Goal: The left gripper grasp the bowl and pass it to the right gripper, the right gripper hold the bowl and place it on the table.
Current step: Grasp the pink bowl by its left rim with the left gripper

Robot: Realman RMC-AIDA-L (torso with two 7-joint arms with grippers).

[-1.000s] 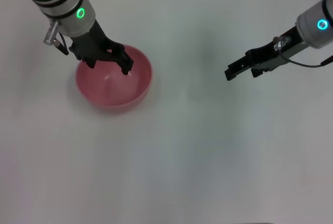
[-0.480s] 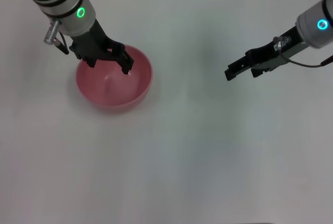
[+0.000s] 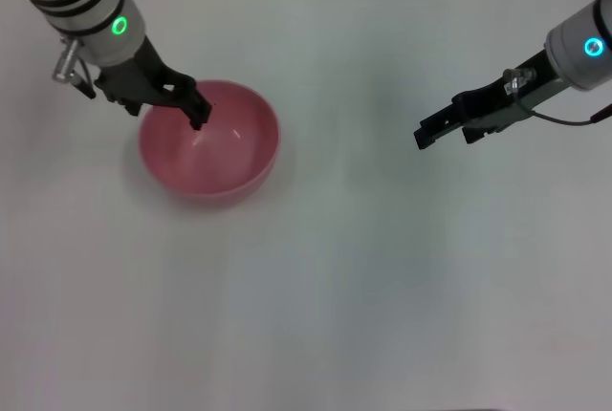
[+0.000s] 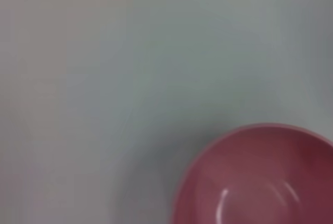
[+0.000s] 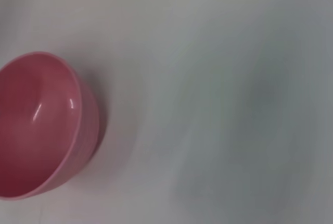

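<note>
One arm is much nearer: the left gripper point(image 3: 177, 97) hangs spread over the far left rim of the bowl point(image 3: 210, 141), gripping nothing. Well apart to the right, the right gripper point(image 3: 442, 127) waits above the table point(image 3: 335, 287), and it is spread too.

One pink bowl point(image 3: 209, 141) sits on the one white table point(image 3: 363, 277), at about ten o'clock in the head view. Two arms are in view, each with one black end effector: the left end effector point(image 3: 163, 100) at about ten o'clock, the right end effector point(image 3: 442, 127) at about two o'clock. Each arm bears one glowing ring, two in all.
</note>
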